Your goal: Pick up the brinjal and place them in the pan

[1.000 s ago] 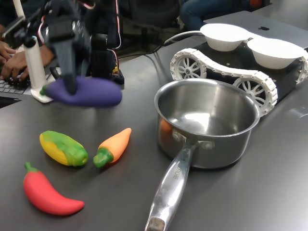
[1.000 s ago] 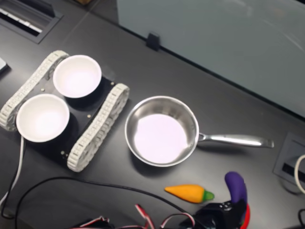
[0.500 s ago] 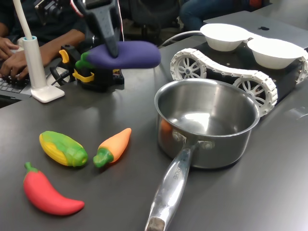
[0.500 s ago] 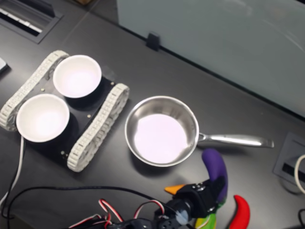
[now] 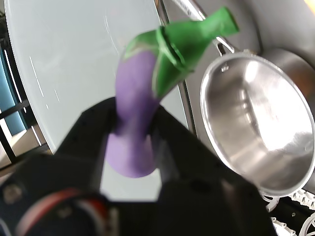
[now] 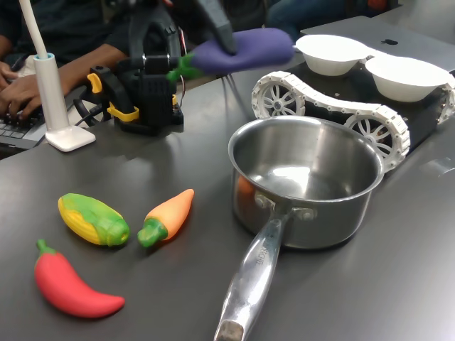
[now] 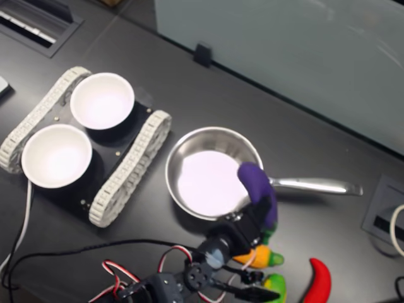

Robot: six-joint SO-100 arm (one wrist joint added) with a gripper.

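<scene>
One thing in my grip: the brinjal [image 6: 245,50], pinched across its middle by my gripper [image 6: 222,37], lying roughly level in the air with its green stem cap toward the first exterior view's left.
Grip state: my jaws are pressed onto the purple body from both sides; in the wrist view the brinjal [image 5: 140,105] stands out between them, cap end farthest from me.
Where the brinjal is: well clear of the table, raised above and behind the pan [image 6: 306,181] in the first exterior view; in the second exterior view its purple tip [image 7: 257,186] overlaps the pan's rim on the handle side.
Pan: upright and, as far as I can see, holding nothing, handle [image 7: 312,185] pointing to the second exterior view's right.
Done so far: the pick-up, as I judge it, since the brinjal hangs from me alone.
Left to do: carry it past the pan toward the white bowls on the tracked robot, lower it, and open my jaws.
Progress: I would call it past the halfway mark, with placing not yet done.
Other toys: the carrot [image 6: 168,216], the corn [image 6: 94,219] and the red chili [image 6: 71,286] lie on the table, apart from the pan.
</scene>
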